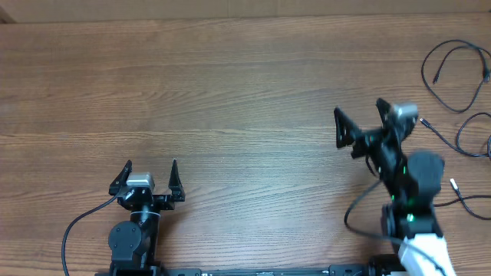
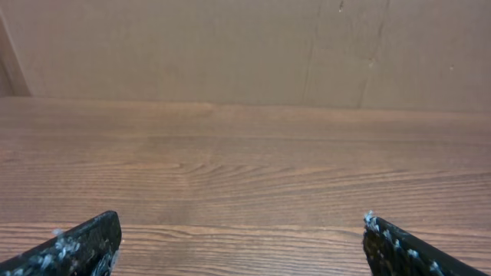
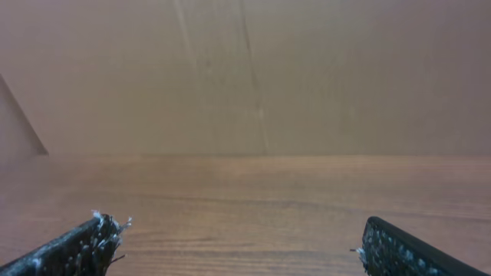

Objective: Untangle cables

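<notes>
The cables point(image 1: 453, 65) are thin black cords in loose loops at the table's far right edge, with small plug ends; one silver-tipped end point(image 1: 424, 123) lies near my right arm, another point(image 1: 454, 184) lower down. My right gripper point(image 1: 359, 115) is open and empty, raised left of the cables. My left gripper point(image 1: 151, 170) is open and empty near the front left. The wrist views show only open jaws, the left point(image 2: 242, 230) and the right point(image 3: 242, 234), over bare wood; no cable shows in them.
The wooden table point(image 1: 230, 92) fills the overhead view. A thicker black wire point(image 1: 77, 226) runs from the left arm's base, another point(image 1: 360, 211) curves by the right arm's base. A wall stands behind the table point(image 2: 245, 46).
</notes>
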You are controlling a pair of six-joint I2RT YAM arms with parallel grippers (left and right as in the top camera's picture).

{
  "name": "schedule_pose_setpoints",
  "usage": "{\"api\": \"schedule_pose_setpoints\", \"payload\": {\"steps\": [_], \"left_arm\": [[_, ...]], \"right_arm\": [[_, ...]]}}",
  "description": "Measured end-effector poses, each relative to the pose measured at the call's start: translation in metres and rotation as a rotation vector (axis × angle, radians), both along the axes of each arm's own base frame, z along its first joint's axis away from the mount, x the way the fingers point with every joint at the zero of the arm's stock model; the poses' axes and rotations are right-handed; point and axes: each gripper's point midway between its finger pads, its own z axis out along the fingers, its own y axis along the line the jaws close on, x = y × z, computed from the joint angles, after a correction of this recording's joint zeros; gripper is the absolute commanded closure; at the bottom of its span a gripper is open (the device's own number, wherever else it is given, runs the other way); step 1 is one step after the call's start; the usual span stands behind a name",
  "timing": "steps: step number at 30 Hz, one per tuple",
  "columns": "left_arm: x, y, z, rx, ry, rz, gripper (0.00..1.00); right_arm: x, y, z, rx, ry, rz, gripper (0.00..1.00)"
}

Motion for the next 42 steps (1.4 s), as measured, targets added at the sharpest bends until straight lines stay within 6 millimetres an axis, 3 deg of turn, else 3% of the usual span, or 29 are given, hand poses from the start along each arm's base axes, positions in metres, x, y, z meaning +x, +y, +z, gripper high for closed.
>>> {"api": "schedule_pose_setpoints", "payload": {"steps": [4, 11, 30, 42], "left_arm": [[0.0, 0.0, 0.0, 0.0, 0.0, 0.0, 0.0], [0.0, 0.0, 0.0, 0.0, 0.0, 0.003, 0.0], [0.0, 0.0, 0.0, 0.0, 0.0, 0.003, 0.0], [0.0, 0.0, 0.0, 0.0, 0.0, 0.003, 0.0]], "right_arm": [[-0.026, -0.002, -0.008, 0.002, -0.09, -0.011, 0.0], [-0.052, -0.006, -0.023, 0.004, -0.154, -0.031, 0.0], [-0.078, -0.014, -0.063, -0.049, -0.01, -0.075, 0.0], [-0.078, -0.018, -0.061, -0.053, -0.024, -0.096, 0.0]]}}
